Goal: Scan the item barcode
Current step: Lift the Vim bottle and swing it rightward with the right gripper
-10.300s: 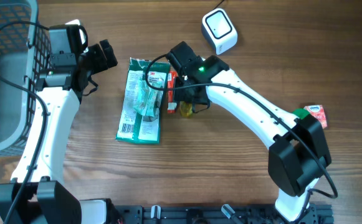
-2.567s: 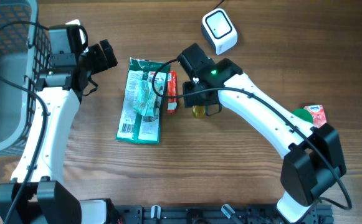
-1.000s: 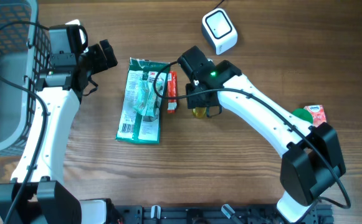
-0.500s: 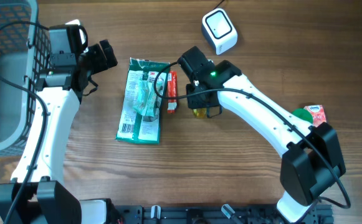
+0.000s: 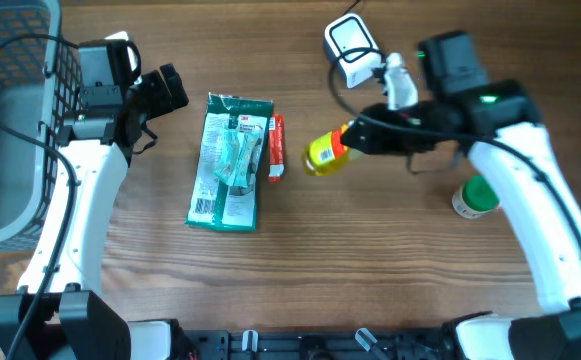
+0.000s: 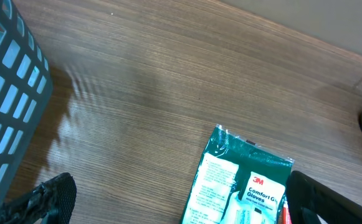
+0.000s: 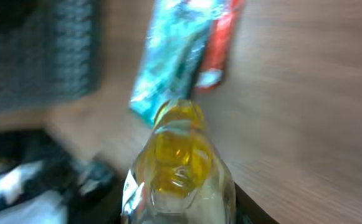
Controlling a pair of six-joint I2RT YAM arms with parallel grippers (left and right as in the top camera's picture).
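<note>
Wooden table (image 5: 370, 290): right end effector (image 5: 348, 140) clamps the light, slick yellow bottle (image 5: 320, 156) near one end; left end effector (image 5: 168, 90) spread apart.

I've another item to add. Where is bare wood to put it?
Widest bare wood: the front centre, between the gloves pack and the green-capped tub. Also the back strip between the left fingers and the scanner. Crowded: around the scanner, where the right fingers hold the yellow bottle.
</note>
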